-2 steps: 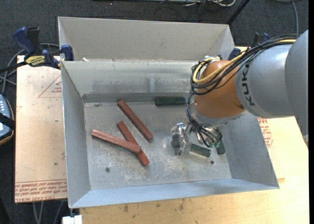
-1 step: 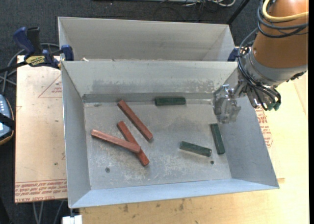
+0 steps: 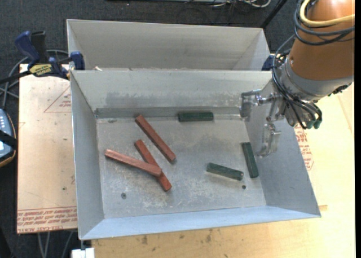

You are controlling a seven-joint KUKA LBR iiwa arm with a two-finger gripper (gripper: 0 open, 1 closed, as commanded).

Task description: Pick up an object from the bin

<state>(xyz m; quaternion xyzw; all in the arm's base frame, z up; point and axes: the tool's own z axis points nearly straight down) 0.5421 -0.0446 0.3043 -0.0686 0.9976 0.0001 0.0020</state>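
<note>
Grey metal lies under my pincer (image 3: 267, 144), which hangs low over the right-hand slope of the bin (image 3: 289, 186). I cannot tell from here whether it stands wide or narrow, and I see nothing held in it. Just beside it, at about 7 o'clock, a dark green bar (image 3: 249, 160) rests at the foot of that slope, its long axis running nearly 12 to 6, tipped a little toward 11 to 5. I judge it the nearest thing to take, so the coming move turns on shifting down toward 7 o'clock and closing across the bar's short side, from 9 to 3. A second green bar (image 3: 224, 171) lies further out at 8 o'clock, near the first but apart from it. A third green bar (image 3: 196, 117) lies along the back wall at 10 o'clock. Three red-brown bars (image 3: 148, 155) lie partly crossed, well apart at 9 o'clock.
</note>
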